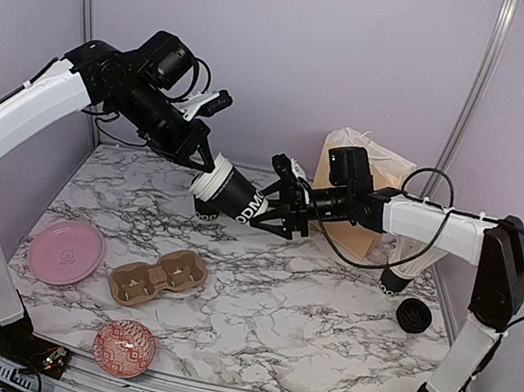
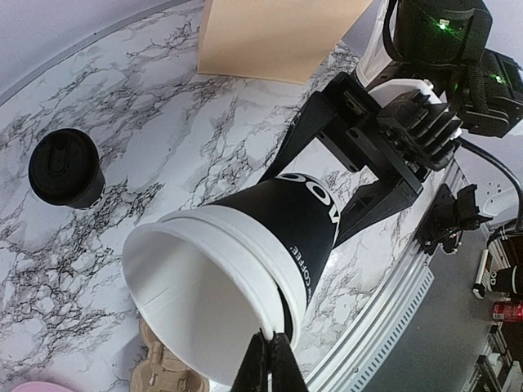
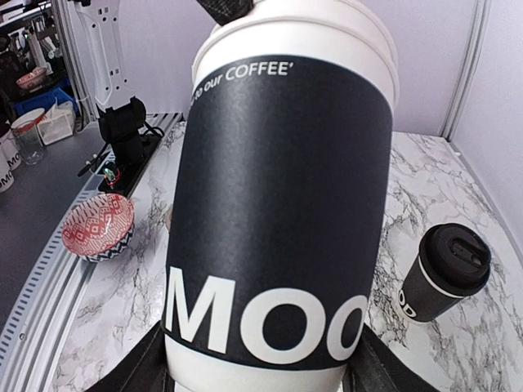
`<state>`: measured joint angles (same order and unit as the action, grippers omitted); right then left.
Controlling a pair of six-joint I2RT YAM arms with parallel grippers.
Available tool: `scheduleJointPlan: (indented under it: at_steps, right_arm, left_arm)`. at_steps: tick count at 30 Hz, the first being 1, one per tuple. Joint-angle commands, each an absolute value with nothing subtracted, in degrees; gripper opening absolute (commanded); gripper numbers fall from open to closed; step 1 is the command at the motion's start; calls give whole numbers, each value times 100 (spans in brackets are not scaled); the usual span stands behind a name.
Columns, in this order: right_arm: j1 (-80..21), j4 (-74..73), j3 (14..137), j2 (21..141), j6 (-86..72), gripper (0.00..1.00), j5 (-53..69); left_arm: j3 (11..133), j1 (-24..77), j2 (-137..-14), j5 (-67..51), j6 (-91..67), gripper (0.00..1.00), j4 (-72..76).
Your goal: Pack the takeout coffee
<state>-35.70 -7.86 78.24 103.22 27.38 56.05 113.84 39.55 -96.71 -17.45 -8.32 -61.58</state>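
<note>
A takeout coffee cup (image 1: 236, 197), black with a white rim and white lettering, lies tilted in the air between both arms. In the left wrist view two white rims sit one inside the other, so it looks like two nested cups (image 2: 302, 212). My left gripper (image 2: 274, 339) is shut, pinching the inner rim at the mouth (image 1: 206, 178). My right gripper (image 1: 275, 209) is closed round the base, with a black finger on each side of the cup (image 3: 286, 188). A second black cup with a black lid (image 1: 205, 212) stands on the marble below (image 2: 65, 167) (image 3: 445, 273).
A cardboard cup carrier (image 1: 158, 279) lies front centre, a pink plate (image 1: 66, 251) to its left and a red patterned bowl (image 1: 125, 348) near the front edge. A brown paper bag (image 1: 360, 188) stands at the back right. A black cup (image 1: 394, 280) and a round black lid (image 1: 414, 314) sit at the right.
</note>
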Motion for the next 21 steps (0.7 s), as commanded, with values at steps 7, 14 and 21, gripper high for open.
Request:
scheduleJointPlan:
  at_steps: [7,14,21]
  right_arm:
    - [-3155,-1805,7115,10221,2523,44,6435]
    - [-3044,-1673,6938,10235,2260,43,6332]
    - [-3050,-1927,6851,10093,2548,44,6225]
  left_arm:
    - [12041,3499,-8979,-219,-916,0,-5615]
    - [12102,3450,-8964,-33,-962,0,-5603]
    - [12102,3445,-9019,-126,-974,0,-5604]
